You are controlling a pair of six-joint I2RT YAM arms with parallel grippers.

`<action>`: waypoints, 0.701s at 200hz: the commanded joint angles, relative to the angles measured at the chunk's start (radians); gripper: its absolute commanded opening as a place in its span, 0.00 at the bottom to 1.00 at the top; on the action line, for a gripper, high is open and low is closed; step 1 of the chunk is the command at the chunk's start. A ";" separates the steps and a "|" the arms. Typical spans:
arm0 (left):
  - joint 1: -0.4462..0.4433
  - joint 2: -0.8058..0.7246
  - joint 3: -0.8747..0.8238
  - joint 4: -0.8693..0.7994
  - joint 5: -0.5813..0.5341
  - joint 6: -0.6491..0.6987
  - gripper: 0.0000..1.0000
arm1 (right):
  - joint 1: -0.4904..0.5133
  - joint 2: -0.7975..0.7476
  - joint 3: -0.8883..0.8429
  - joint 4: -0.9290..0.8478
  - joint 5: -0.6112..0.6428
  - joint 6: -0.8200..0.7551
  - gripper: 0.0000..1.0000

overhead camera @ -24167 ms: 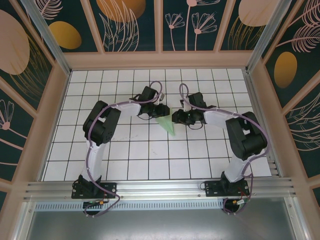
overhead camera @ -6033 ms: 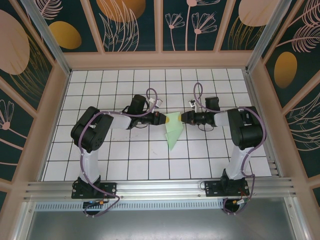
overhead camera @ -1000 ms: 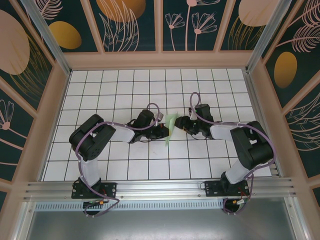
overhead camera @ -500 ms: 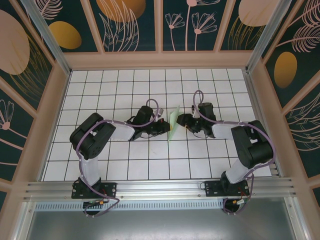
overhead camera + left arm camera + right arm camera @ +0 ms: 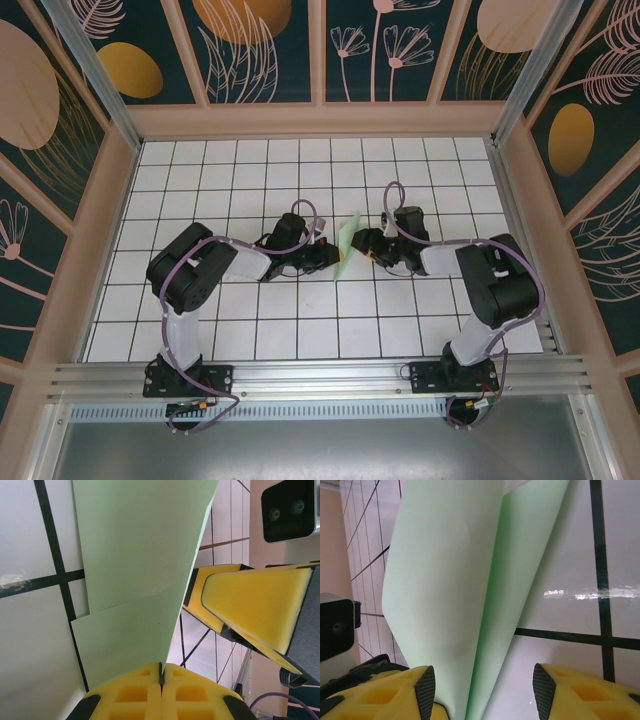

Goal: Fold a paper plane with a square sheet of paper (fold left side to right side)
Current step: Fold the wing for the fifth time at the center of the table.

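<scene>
Paper plane (image 5: 347,243) is folded up, standing on edge mid tabletop (image 5: 300,330), a bit toward the far edge. Long axis runs far edge to near edge, between both arms. Left jaws pressed together, pinching the plane. Right jaws spread, straddling it, no squeeze visible. Pale green, plain, layers gaping slightly.

The middle of the desk (image 5: 250,322) is crowded. The left gripper (image 5: 332,257), clamped on the upright paper plane (image 5: 347,243), faces the right gripper (image 5: 362,246), whose jaws stand apart around the paper, and only a small gap is left between them. The left arm (image 5: 190,275) and right arm (image 5: 495,280) bar the middle rows. Bare tiles lie behind and in front, hemmed by the enclosure walls (image 5: 320,121).
</scene>
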 commanded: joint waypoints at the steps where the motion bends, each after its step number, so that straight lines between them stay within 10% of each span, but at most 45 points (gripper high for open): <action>1: 0.004 0.020 0.012 0.033 0.023 -0.013 0.00 | 0.011 0.032 0.033 0.034 -0.020 0.015 0.57; 140: 0.005 0.031 0.049 -0.010 0.040 0.019 0.05 | 0.022 0.134 0.105 -0.112 0.075 0.034 0.44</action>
